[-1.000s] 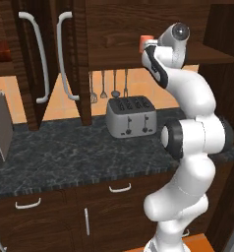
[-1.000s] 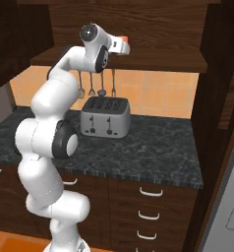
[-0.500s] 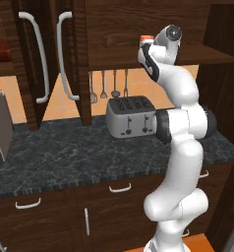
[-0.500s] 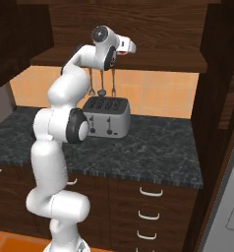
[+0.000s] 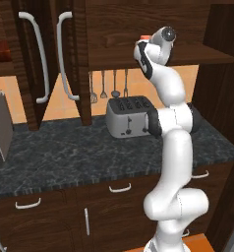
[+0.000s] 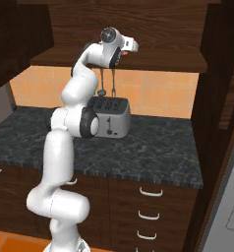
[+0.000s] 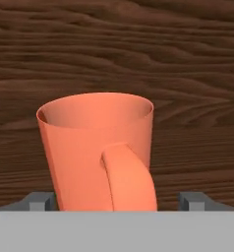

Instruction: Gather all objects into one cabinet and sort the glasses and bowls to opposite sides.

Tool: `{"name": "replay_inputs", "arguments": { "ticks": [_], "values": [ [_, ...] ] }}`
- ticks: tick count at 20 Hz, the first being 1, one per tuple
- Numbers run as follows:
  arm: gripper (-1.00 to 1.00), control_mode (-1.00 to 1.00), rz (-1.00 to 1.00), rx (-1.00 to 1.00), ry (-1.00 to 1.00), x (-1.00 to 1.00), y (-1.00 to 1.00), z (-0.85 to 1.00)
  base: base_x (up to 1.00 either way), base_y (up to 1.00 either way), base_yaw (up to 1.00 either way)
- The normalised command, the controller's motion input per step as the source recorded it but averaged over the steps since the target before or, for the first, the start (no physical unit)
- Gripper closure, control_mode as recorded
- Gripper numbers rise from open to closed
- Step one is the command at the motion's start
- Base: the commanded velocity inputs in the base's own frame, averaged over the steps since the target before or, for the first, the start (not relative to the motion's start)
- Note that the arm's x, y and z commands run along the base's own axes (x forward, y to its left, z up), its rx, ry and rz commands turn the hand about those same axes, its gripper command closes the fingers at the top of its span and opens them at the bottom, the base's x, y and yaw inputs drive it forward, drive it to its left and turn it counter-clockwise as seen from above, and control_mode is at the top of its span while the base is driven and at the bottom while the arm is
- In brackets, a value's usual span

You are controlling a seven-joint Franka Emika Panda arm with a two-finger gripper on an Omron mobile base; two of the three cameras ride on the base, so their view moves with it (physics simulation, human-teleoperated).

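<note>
Against the dark wood-grain cabinet (image 7: 117,44) shelf high above the counter, my gripper (image 7: 117,199) stands open, fingertips (image 7: 40,201) flanking the upright orange-red cup (image 7: 89,147) directly ahead, its handle facing me, centred between them.

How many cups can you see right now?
1: the orange-red cup sits upright on the open wall shelf, handle toward the camera, between the pincer tips. Others may be hidden.
</note>
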Motion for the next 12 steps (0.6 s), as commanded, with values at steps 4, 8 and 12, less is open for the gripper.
{"name": "replay_inputs", "arguments": {
  "ticks": [4,8,12],
  "values": [
    [1.00,-1.00,0.03,0.00,0.01,0.00,0.06,-0.09,0.00,0.00,0.00],
    [1.00,-1.00,0.00,0.00,0.04,-0.35,0.27,-0.47,0.00,0.00,0.00],
    [1.00,-1.00,0.02,0.00,-0.16,-1.00,0.28,-0.52,0.00,0.00,0.00]
  ]
}}
